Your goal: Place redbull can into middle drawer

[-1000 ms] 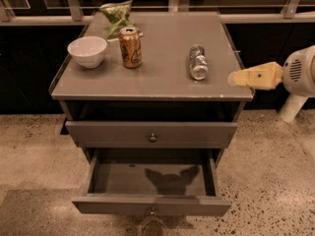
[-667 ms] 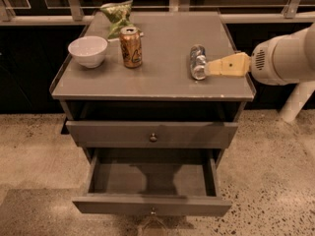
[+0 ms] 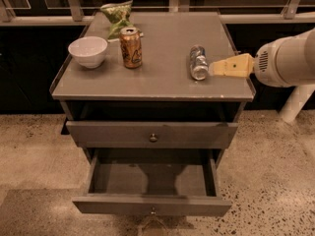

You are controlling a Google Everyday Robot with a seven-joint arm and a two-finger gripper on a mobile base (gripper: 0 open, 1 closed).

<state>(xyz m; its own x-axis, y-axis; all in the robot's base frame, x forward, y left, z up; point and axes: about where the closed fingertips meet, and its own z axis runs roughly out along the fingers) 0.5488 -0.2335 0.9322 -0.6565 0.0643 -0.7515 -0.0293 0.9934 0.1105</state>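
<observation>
Gripper (image 3: pixel 214 68) has come in leftward from the tabletop's right edge over the last second; redbull can (image 3: pixel 198 62) hasn't shifted.

Left to right:
- White bowl (image 3: pixel 87 51) on the left side of the grey tabletop (image 3: pixel 162 80).
- Green snack bag (image 3: pixel 117 14) at the far edge.
- Copper-orange can (image 3: pixel 131 47) upright, right of the bowl, not touching it.
- Upper drawer (image 3: pixel 113 134) below the tabletop, nearly shut.
- Middle drawer (image 3: pixel 113 205) under it, pulled out toward the near side.
- Redbull can lies on its side on the right part of the tabletop, well apart from the middle drawer.
- Gripper tip sits at the can's right side; touching or just beside, can't tell. Open or closed: can't tell.
- White arm (image 3: pixel 288 58) enters from the right.
</observation>
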